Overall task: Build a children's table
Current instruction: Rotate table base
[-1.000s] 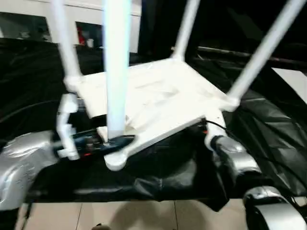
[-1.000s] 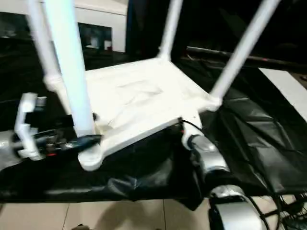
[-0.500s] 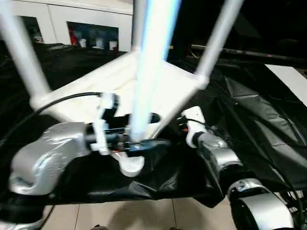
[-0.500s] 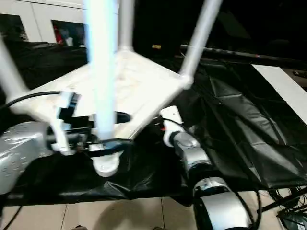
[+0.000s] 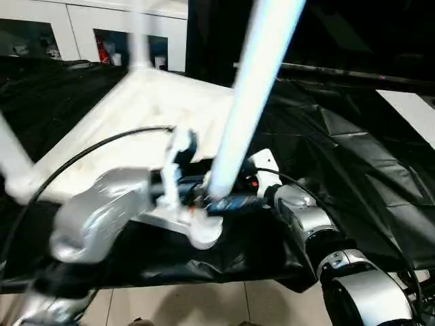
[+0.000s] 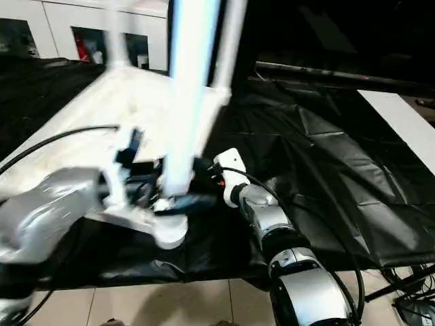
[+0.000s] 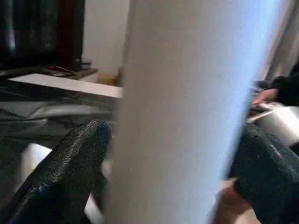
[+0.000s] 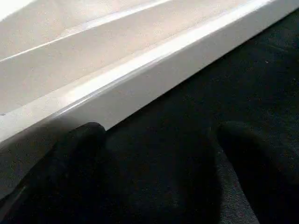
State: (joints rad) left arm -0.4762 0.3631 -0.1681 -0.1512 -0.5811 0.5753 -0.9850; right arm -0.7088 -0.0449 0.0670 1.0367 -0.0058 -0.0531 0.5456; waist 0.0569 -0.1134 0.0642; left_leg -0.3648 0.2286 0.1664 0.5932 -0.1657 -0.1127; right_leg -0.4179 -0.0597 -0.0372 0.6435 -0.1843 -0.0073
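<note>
the children's table (image 5: 129, 129) lies upside down on the black-draped tabletop (image 5: 353, 156), legs standing in its corner sockets, so assembly looks nearly done; seating the near leg (image 5: 248, 109) may remain. that leg rises toward 12 o'clock between the spread jaws of the left gripper (image 5: 221, 202). the right gripper (image 8: 154, 154), jaws spread on nothing, sits at the top's edge.

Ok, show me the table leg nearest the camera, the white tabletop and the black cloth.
table leg (image 5: 238, 129), left eye view, mid shaft.
tabletop (image 5: 129, 115), left eye view, underside panel.
black cloth (image 6: 326, 176), right eye view, wrinkled surface.
</note>
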